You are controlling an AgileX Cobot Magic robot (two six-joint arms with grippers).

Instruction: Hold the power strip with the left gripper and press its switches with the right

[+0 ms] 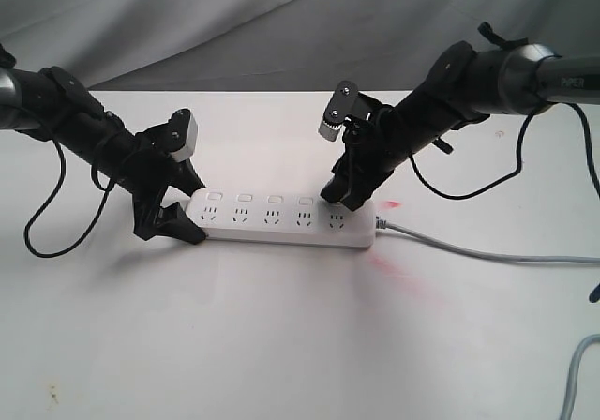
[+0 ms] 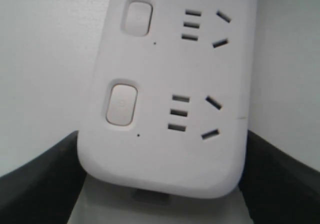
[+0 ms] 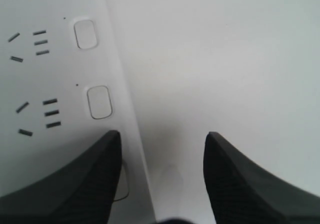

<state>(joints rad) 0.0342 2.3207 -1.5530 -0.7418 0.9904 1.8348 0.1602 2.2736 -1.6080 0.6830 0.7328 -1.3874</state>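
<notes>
The white power strip lies across the middle of the table, its grey cord leaving to the right. My left gripper is shut on its left end. In the left wrist view both black fingers press the sides of the strip's rounded end, with two switches in sight. My right gripper stands open over the right end. One of its fingers rests on the strip and half covers a switch; the other hangs over bare table. Two more switches show beyond it.
The white table ends at a draped grey cloth behind. A reddish patch of light lies by the strip's right end. A second grey cable curls at the lower right corner. Black cables loop from both arms.
</notes>
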